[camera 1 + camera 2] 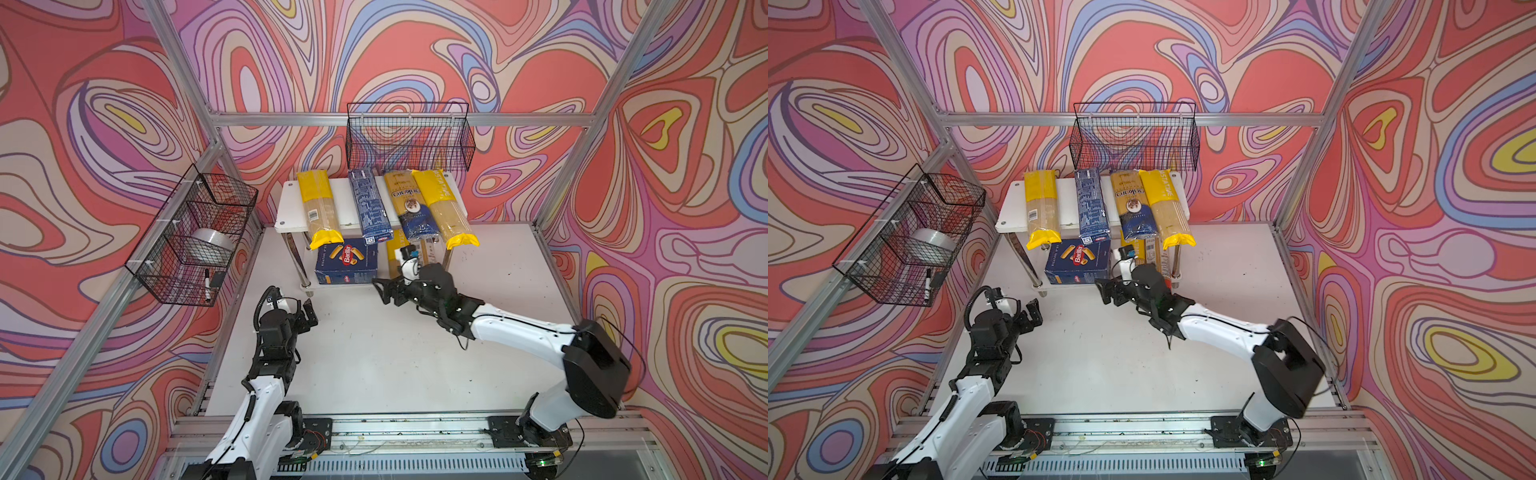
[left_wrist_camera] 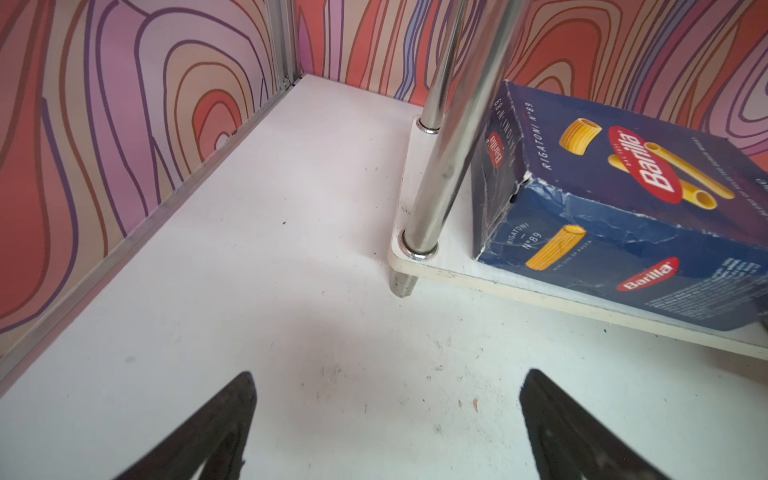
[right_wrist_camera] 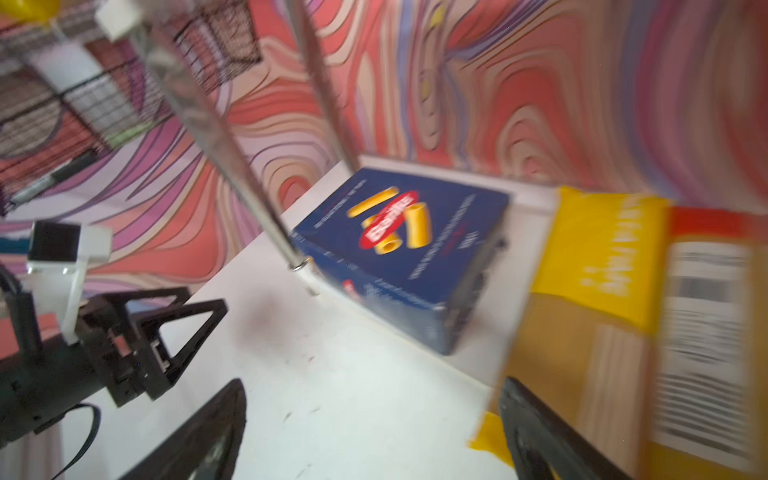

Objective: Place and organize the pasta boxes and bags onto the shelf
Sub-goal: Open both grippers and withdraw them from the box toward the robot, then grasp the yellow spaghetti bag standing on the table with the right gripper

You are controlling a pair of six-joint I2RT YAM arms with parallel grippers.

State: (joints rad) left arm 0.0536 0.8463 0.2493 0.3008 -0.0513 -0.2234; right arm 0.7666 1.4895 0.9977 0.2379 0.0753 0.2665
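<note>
Altogether two boxes [image 1: 346,259] [image 1: 371,208], five bags [image 1: 1040,203] [image 1: 1133,203] [image 1: 1165,203] [image 3: 598,249] [image 3: 706,291] crowd one shelf [image 1: 291,208]; left claw [image 2: 386,374], right claw [image 3: 370,380] gape empty

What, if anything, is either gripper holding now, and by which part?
Nothing is held. Both the left gripper and the right gripper have their fingers spread over bare table; a yellow packet lies beside the right one, not between its fingers.

Rt wrist view motion-blurred throughout: print on yellow spaghetti packet [image 3: 598,257] & red-ended packet [image 3: 706,316] unreadable, latter cut by frame edge. In both top views those two lie mostly hidden under shelf [image 1: 286,208] top tier & right arm [image 1: 519,328]. Barilla rigatoni box [image 2: 623,187] cut off in left wrist view.
</note>
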